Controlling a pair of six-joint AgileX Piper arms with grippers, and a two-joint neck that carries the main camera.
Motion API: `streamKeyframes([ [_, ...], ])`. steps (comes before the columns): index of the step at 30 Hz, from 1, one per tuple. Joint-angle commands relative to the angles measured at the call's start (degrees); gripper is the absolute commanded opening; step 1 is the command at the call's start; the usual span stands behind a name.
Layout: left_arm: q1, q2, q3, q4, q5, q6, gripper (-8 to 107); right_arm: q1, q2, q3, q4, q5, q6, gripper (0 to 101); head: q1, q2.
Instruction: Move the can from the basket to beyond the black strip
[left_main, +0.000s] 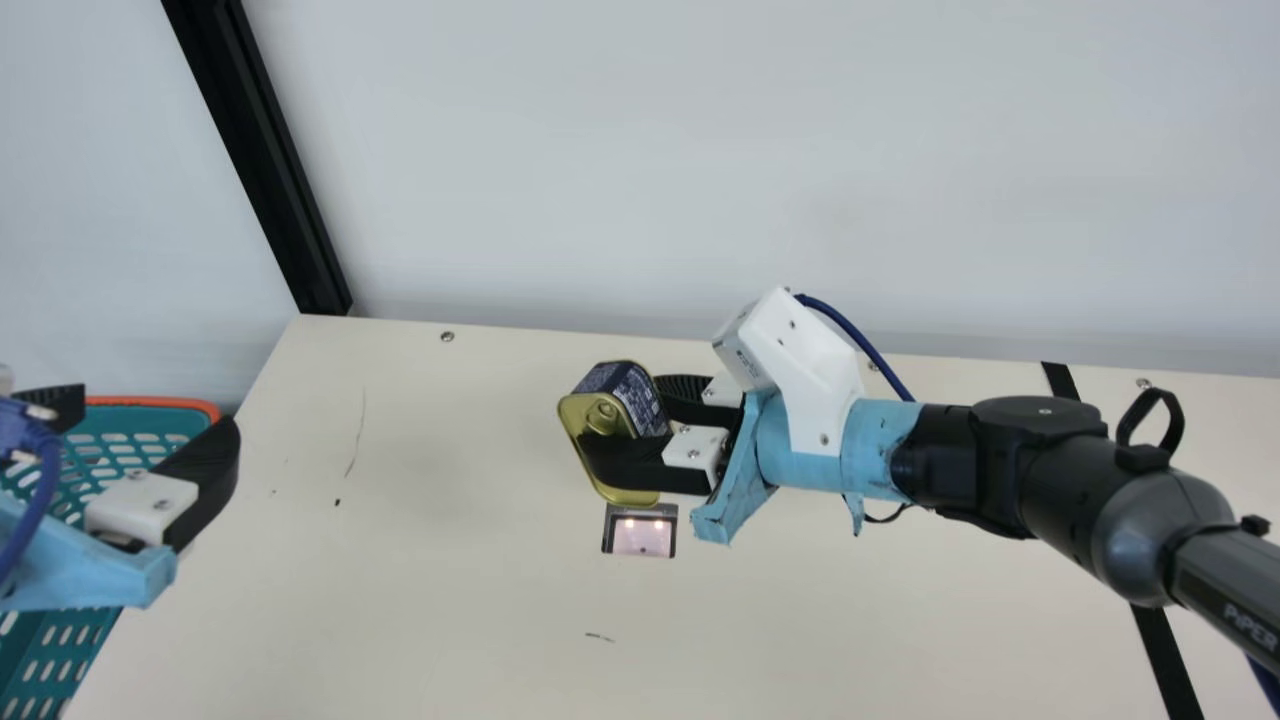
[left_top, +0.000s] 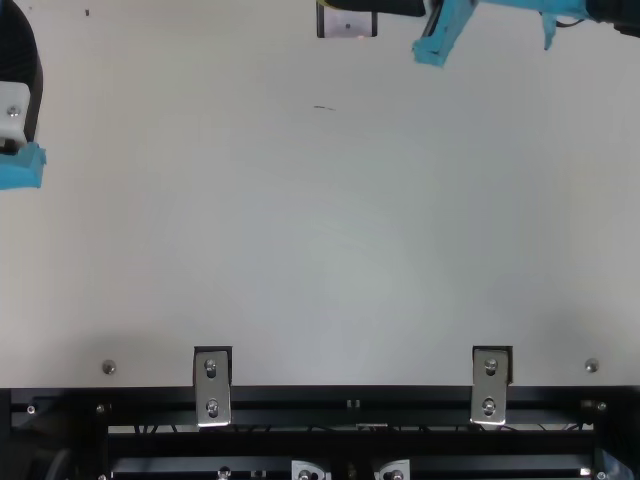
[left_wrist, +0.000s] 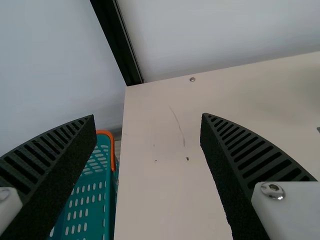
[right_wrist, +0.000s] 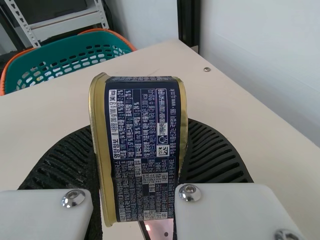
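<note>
My right gripper (left_main: 640, 425) is shut on the can (left_main: 592, 415), a dark blue one with gold rims, held tilted over the middle of the table. In the right wrist view the can (right_wrist: 145, 150) stands between the ribbed fingers of my right gripper (right_wrist: 141, 160). My left gripper (left_main: 160, 425) is open beside the teal basket (left_main: 35, 660) at the left; the left wrist view has the same gripper (left_wrist: 148, 125) with nothing between its fingers. The black strip (left_main: 1165, 660) runs across the table at the right, partly under my right arm.
A small dark-framed plate (left_main: 641, 531) lies in the table below the can. A pale wall (left_main: 700, 150) and a black post (left_main: 290, 220) stand behind the cream table (left_main: 400, 600). Metal brackets (left_top: 212, 385) line its front edge.
</note>
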Motion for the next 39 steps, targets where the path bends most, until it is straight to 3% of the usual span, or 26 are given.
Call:
streamKeyframes([
  [1,0.00,0.00,0.00,0.00,0.00,0.00,90,0.05,0.46,-0.23,0.04,-0.05,-0.23,0,-0.19,-0.14],
  [17,0.00,0.00,0.00,0.00,0.00,0.00,90,-0.04,0.21,1.11,3.01,-0.10,-2.15,0,-0.19,-0.14],
  [27,0.00,0.00,0.00,0.00,0.00,0.00,90,-0.10,-5.92,5.91,6.20,-1.44,-5.56,0,-0.19,-0.14],
  [39,0.00,0.00,0.00,0.00,0.00,0.00,90,-0.02,-14.54,11.41,4.60,-4.67,-4.29,0,-0.20,-0.26],
])
